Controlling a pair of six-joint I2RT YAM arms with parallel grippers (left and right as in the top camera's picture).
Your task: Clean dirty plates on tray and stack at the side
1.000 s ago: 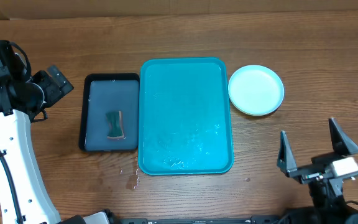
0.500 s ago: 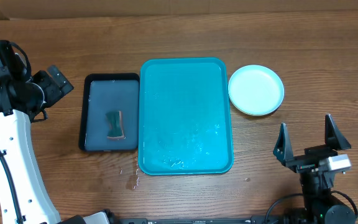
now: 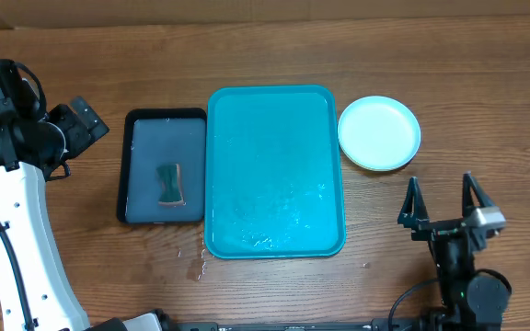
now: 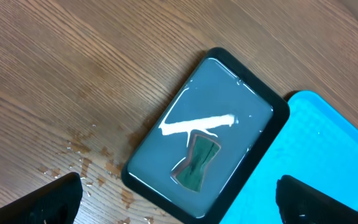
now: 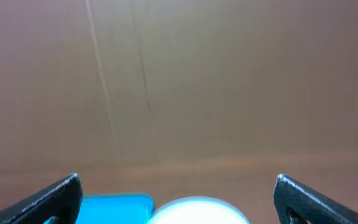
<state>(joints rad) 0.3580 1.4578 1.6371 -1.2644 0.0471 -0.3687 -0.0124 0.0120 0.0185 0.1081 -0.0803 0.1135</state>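
The turquoise tray (image 3: 274,170) lies mid-table with no plates on it, only wet streaks near its front. A pale cyan plate (image 3: 379,133) rests on the wood just right of the tray; whether others lie under it does not show. My right gripper (image 3: 443,204) stands open in front of the plate, apart from it, holding nothing. In the right wrist view the plate (image 5: 197,213) and a tray corner (image 5: 120,206) peek in at the bottom between the wide-spread fingers (image 5: 51,199). My left gripper (image 3: 83,127) is open at the far left, empty.
A smaller dark tray (image 3: 164,165) holding water and a green sponge (image 3: 169,184) sits against the turquoise tray's left side. The left wrist view looks down on that dark tray (image 4: 272,106) and sponge (image 4: 197,163). Water drops (image 3: 194,267) spot the wood by its front corner.
The right gripper has swung a little left and away from the front edge, its fingers now closer together in the overhead view. The left arm, tray and plate have not moved.
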